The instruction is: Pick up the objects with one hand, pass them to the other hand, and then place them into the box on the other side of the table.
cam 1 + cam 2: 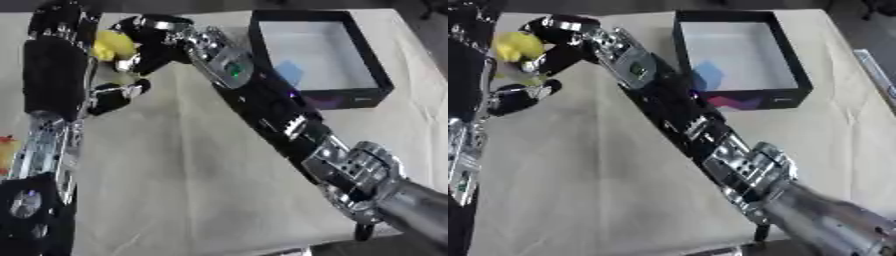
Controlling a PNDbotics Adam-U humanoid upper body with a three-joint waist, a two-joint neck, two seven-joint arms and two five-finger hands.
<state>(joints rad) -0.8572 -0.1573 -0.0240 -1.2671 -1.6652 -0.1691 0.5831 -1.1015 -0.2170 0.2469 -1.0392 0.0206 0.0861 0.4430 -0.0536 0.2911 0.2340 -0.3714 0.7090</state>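
We log both hands meeting at the far left of the table (623,200), over the beige cloth. The yellow object (114,45) sits between them, raised above the table surface. The right hand (157,42) has its fingers curled round the yellow object from the right side. The left hand (109,95) is beside and below it, thumb and fingers curved toward the object; we cannot tell whether the left hand is touching it or merely cupped near it.

View differences: the left eye view shows the left forearm (52,75) at full length down the left edge, plus an orange-and-yellow item (7,150) at the far left margin, cut off by the frame. The right eye view crops most of that forearm and does not show the orange item, but it shows more of the table to the right of the box.

Container: the black box (794,65) stands on the right far side of the table, open, with a pale floor. Inside, against its near-left corner, lies a blue piece (708,75). The box's near outer wall carries a reddish-purple patch (732,102); we cannot tell whether it is a label or a reflection.

Hard to make out: the yellow object's shape is partly hidden by fingers; a paler part hangs beneath it.
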